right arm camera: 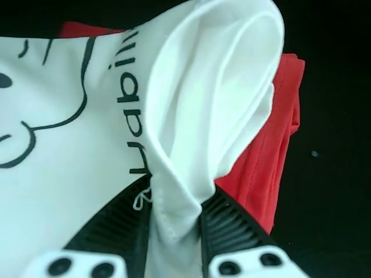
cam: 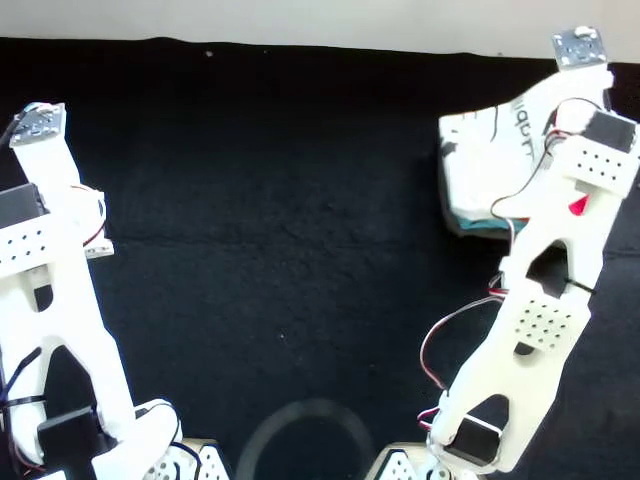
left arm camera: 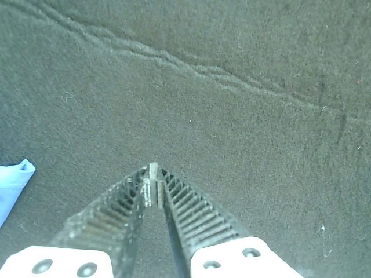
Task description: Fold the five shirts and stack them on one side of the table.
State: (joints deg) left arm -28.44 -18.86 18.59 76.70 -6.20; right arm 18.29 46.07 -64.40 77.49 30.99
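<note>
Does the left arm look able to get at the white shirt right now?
Probably not. The white shirt tops the stack across the table from the left pincer, and the right pincer is shut on its fold.

White perforated arms (cam: 545,320), thin cables (cam: 426,350), black ribbed tools (left arm camera: 153,174)

The white shirt (right arm camera: 75,174) and red shirt (right arm camera: 261,168) are smooth cloth, the table cover (left arm camera: 232,116) matt, fuzzy black fabric

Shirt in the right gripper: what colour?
A white shirt with black print; best in the right wrist view.
</note>
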